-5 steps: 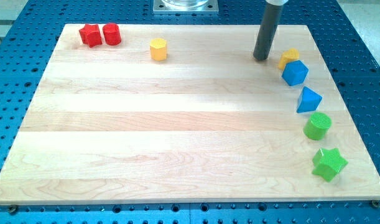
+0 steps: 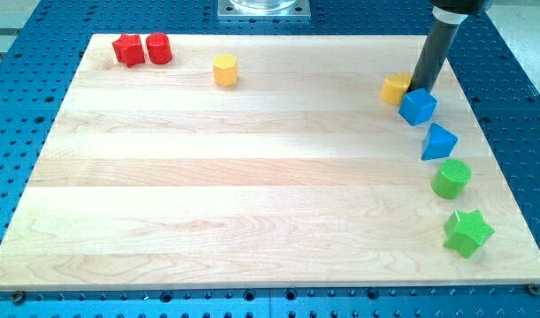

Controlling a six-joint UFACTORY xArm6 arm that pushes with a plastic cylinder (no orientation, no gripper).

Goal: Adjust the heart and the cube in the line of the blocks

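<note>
Yellow heart-shaped block point(image 2: 395, 88): up near the view's top right, touching the blue cube point(image 2: 418, 106), poking out to the view's left of the row. Below the cube, running down the view's right side: blue pointy wedge block point(image 2: 439, 141), green round block point(image 2: 452, 179), green star block point(image 2: 467, 232). Looks like a gentle curve, with the heart not quite in it. Likely only part done; probably needs more nudging of heart and cube.

My tip point(image 2: 419, 86): right beside the heart, on its right, just above the cube. No hand here, only a dark rod; nothing to open, nothing held.

Pale wooden counter point(image 2: 252, 177), smooth, mostly bare. Far off at the top left: two red blocks point(image 2: 143, 49) and a yellow six-sided block point(image 2: 225, 69). Blue table with holes point(image 2: 0, 132) all around.
</note>
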